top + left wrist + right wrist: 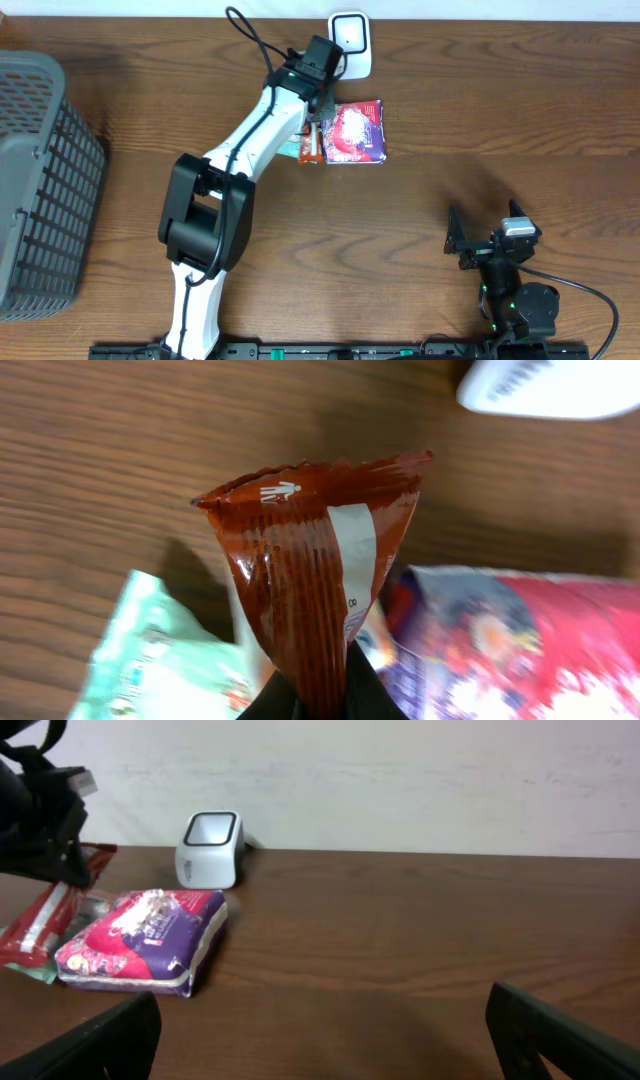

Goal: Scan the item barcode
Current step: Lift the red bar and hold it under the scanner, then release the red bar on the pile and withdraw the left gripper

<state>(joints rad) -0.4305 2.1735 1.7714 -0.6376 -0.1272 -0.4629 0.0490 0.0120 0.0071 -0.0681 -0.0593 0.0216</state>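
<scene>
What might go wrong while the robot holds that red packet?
The left gripper pinches the red packet only by one end, so it might slip or twist. Its white label strip looks creased, so the scanner may not read it. The pink and purple pack lies close by and could get nudged.

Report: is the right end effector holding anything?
No, the right end effector stands wide open over the table, with nothing between its fingers.
</scene>
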